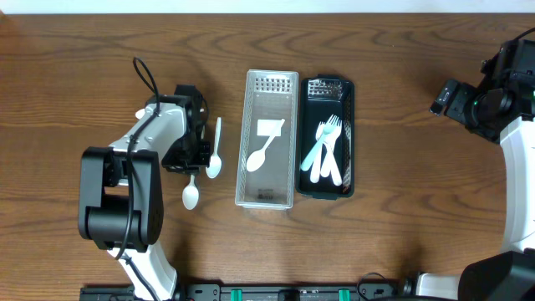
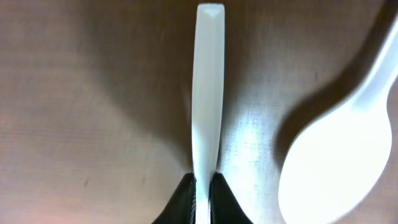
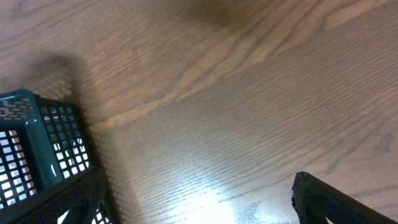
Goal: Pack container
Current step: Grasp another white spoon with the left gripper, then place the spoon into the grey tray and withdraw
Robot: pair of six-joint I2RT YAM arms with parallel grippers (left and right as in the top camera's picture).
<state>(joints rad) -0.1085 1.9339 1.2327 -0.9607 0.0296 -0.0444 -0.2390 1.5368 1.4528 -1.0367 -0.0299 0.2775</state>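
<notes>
My left gripper (image 1: pixel 196 165) is shut on the handle of a white spoon (image 1: pixel 191 196), low over the wood table. In the left wrist view the jaws (image 2: pixel 203 186) pinch that handle (image 2: pixel 208 93). The bowl of a second white spoon (image 2: pixel 336 168) lies just to the right; this spoon also shows in the overhead view (image 1: pixel 216 155). A clear basket (image 1: pixel 248 142) holds one white spoon (image 1: pixel 259 157). A dark green basket (image 1: pixel 349 134) holds several pale forks (image 1: pixel 326 150). My right gripper (image 1: pixel 447 99) is open and empty; its fingers (image 3: pixel 199 205) hang over bare wood.
The two baskets stand side by side in the table's middle. A corner of the green basket (image 3: pixel 37 143) shows at the left of the right wrist view. The left arm's base stands at the front left (image 1: pixel 117 209), the right arm (image 1: pixel 510 125) at the far right edge.
</notes>
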